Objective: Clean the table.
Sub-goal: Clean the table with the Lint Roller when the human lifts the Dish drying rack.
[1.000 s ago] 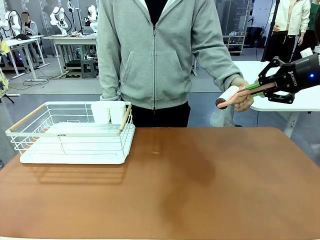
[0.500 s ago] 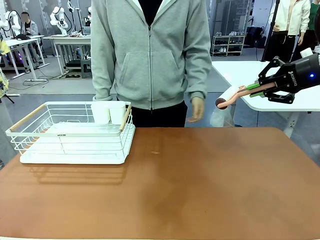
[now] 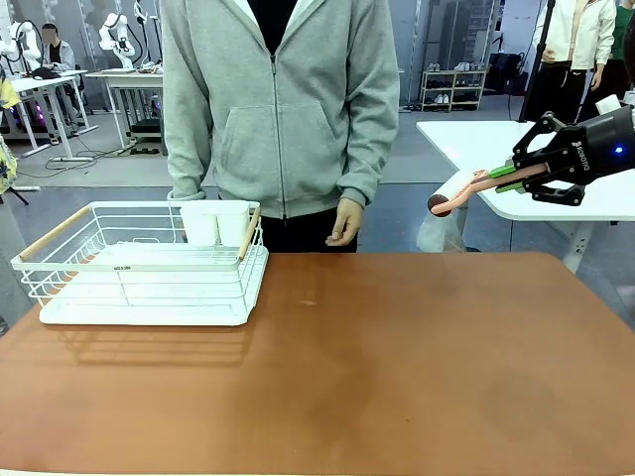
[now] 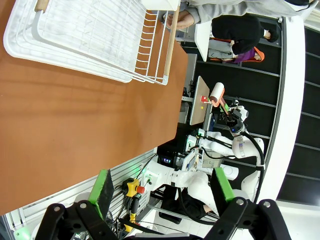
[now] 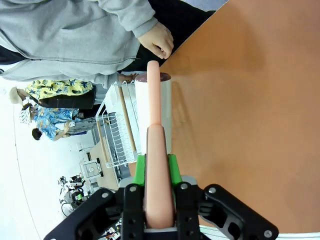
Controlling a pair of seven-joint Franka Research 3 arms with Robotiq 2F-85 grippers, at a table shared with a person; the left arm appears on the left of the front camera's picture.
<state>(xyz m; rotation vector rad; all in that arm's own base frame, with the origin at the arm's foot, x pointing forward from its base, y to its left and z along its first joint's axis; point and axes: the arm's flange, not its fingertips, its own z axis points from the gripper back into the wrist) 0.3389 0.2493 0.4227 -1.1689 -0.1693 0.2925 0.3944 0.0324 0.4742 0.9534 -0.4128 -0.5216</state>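
Observation:
The reddish-brown table (image 3: 397,347) spans the front view. Beyond its far right corner, in the air, my right gripper (image 3: 523,178) is shut on the pink handle of a lint roller (image 3: 458,191), whose white roll points toward the person. In the right wrist view the lint roller (image 5: 155,110) runs straight out from between the green pads of my right gripper (image 5: 156,170), above the table (image 5: 240,100). My left gripper (image 4: 162,192) hangs open and empty over the table (image 4: 75,125). The person's hand (image 3: 344,220) is down at the far edge.
A white wire rack (image 3: 139,263) with wooden handles stands at the table's far left and holds two white cups (image 3: 216,223). The person in a grey hoodie stands behind the far edge. A white-topped table (image 3: 595,198) lies behind my right gripper.
The person's hand let go of the lint roller and dropped to the side; the person stepped toward picture left. My right gripper stayed still with the roller.

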